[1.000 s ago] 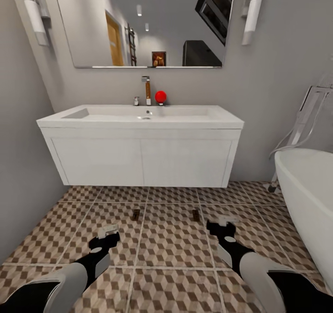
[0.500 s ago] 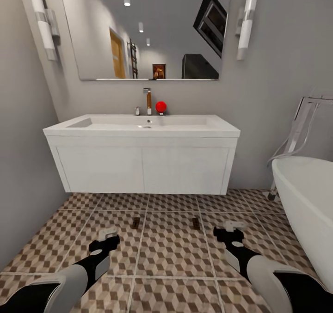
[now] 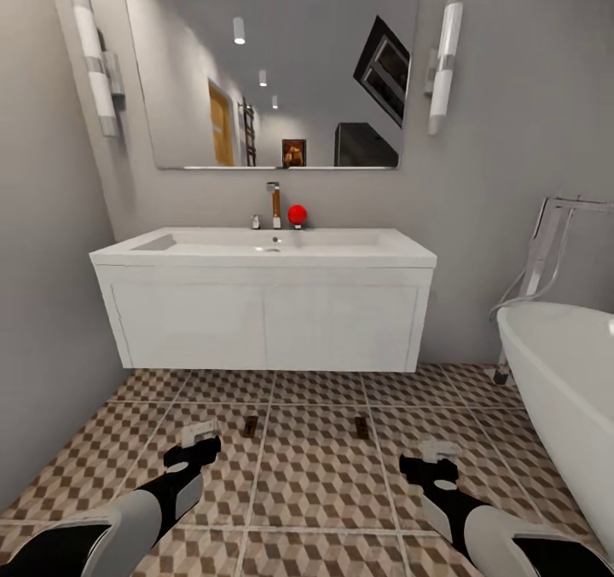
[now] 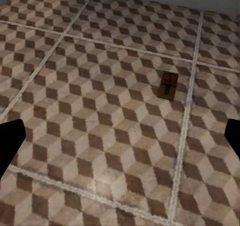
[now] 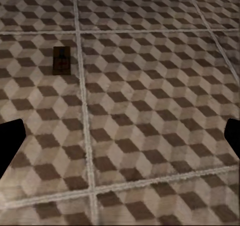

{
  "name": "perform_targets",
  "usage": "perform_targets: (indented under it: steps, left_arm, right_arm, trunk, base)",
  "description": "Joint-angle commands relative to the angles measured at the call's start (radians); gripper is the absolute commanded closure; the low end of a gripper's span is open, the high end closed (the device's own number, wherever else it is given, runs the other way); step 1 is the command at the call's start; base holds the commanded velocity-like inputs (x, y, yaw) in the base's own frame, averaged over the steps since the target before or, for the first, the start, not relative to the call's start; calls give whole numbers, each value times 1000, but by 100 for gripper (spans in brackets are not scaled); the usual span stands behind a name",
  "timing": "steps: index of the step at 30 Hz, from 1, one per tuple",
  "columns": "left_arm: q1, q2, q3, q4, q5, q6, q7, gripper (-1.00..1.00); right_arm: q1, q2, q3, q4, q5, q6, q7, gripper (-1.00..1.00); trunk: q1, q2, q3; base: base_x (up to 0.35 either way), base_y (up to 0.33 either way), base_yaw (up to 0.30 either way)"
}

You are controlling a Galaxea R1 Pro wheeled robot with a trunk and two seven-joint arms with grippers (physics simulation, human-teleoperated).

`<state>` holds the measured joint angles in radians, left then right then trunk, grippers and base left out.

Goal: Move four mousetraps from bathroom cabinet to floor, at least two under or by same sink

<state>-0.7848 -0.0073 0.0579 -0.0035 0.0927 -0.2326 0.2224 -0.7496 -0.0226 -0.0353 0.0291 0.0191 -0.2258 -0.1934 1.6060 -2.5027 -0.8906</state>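
Both arms low over the bathroom floor [image 3: 315, 466]
Left gripper [image 3: 198, 443] and right gripper [image 3: 437, 463] reach forward, jaws spread wide, empty; two mousetraps [image 3: 251, 425] lie ahead.

The head view looks forward and slightly down at the sink [image 3: 264, 300] from standing distance. Both wrist views look steeply down, close over the bathroom floor [image 4: 100, 110], each sharing one mousetrap [image 4: 168, 85] with the head view.

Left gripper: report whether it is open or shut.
Open. The left gripper shows its dark fingertips far apart, nothing between them but floor.
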Motion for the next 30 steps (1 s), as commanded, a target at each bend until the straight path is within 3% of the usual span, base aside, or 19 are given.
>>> perform_targets:
  steps: [1,13,30]
  left_arm:
    - [2,0,5,1,7,-4,-1,-100]
    - [77,0,5,2,6,20,-30,-100]
    - [203,5,5,2,8,71,-120,-100]
  right_arm:
    - [8,0,-3,3,2,-2,-2,-100]
    - [91,-12,-3,3,2,15,-1,-100]
    - [215,-26,-3,3,2,16,0,-100]
  trunk:
    - [-1,0,3]
    - [-6,3,49]
    - [-71,122,103]
  base:
    - [0,0,0]
    - [0,0,0]
    - [0,0,0]
